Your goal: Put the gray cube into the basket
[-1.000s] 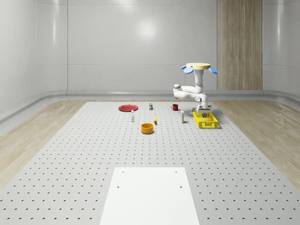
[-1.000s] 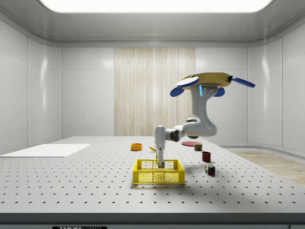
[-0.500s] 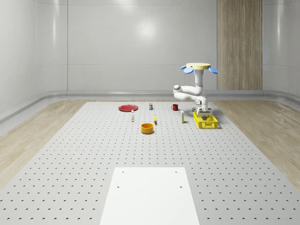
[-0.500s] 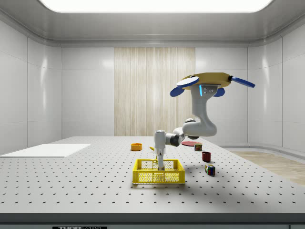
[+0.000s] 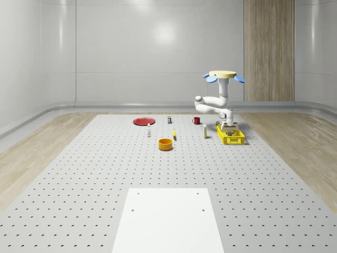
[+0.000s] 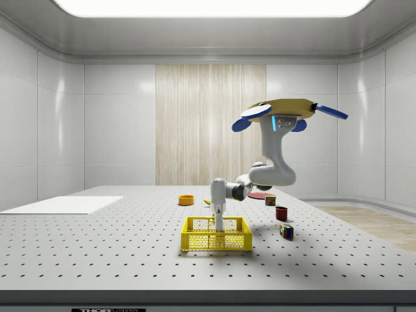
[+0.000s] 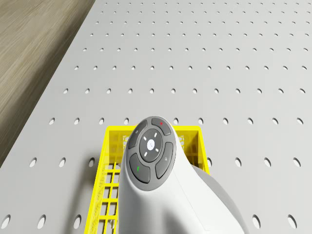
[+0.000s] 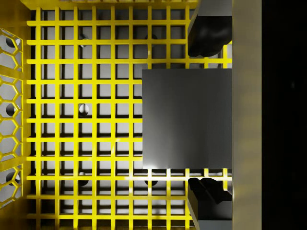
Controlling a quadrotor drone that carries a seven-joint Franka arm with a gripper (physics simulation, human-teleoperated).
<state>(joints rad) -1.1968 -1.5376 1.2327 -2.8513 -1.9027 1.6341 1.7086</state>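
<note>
In the wrist view the gray cube [image 8: 187, 120] lies on the grid floor of the yellow basket [image 8: 86, 124], right between the two dark fingertips [image 8: 208, 33] of the pincer [image 8: 208, 117]; a sliver of floor shows between the cube and each fingertip, so the pincer stands spread just wider than the cube and has hold of nothing. The cube sits flat and square to the basket's bars, its edges running along them; it has no long axis. One basket wall stands to one side of the cube and pincer, a honeycomb wall across the floor from them. The side view adds the drone [image 6: 283, 109] hovering above the tabletop [image 6: 97, 247], beside the basket [image 6: 216, 235] rather than over it, its arm bent down so the pincer [image 6: 219, 224] hangs inside the rim. The drone view shows the wrist [image 7: 151, 156] over the basket [image 7: 114, 141].
</note>
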